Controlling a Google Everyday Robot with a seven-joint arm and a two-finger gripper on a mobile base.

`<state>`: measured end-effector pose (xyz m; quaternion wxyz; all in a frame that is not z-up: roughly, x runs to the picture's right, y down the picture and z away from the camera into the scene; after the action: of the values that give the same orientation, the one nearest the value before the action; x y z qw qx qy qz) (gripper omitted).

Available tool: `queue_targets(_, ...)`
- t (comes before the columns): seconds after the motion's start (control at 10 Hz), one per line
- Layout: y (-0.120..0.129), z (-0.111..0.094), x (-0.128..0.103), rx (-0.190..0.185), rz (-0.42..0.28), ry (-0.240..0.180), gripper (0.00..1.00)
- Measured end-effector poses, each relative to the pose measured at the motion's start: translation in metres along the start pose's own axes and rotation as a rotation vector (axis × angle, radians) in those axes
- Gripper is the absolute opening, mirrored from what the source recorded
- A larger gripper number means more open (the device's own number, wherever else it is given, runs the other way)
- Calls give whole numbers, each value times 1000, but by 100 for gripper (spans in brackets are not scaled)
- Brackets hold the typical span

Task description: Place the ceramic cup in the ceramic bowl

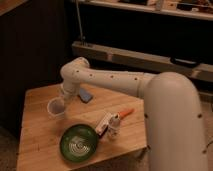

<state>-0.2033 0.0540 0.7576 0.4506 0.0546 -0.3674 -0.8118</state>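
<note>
The ceramic cup [56,108] is small, white and handleless, and sits over the left part of the wooden table [40,150]. My gripper [63,98] hangs from the white arm right at the cup's right rim and is shut on it, holding the cup upright close above the tabletop. The ceramic bowl [78,142], green with pale rings and a dark rim, rests on the table in front of the cup and to its right, a short gap away. It holds nothing.
A white bottle-like object with a red label [110,125] lies just right of the bowl. A blue flat object [86,96] lies behind the cup, and an orange item [126,112] farther right. Dark shelving stands behind the table.
</note>
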Motion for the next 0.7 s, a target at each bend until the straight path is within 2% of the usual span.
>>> queue_targets(0.1,2,-24,-7,19,-13,35,6)
queue_targets(0.3,3,-60,-29,48,-82,68,6)
queue_targets(0.5,-16,-70,-52,54,-166,44,6)
queue_targets(0.7,-25,-64,-76,50,-205,-13,6)
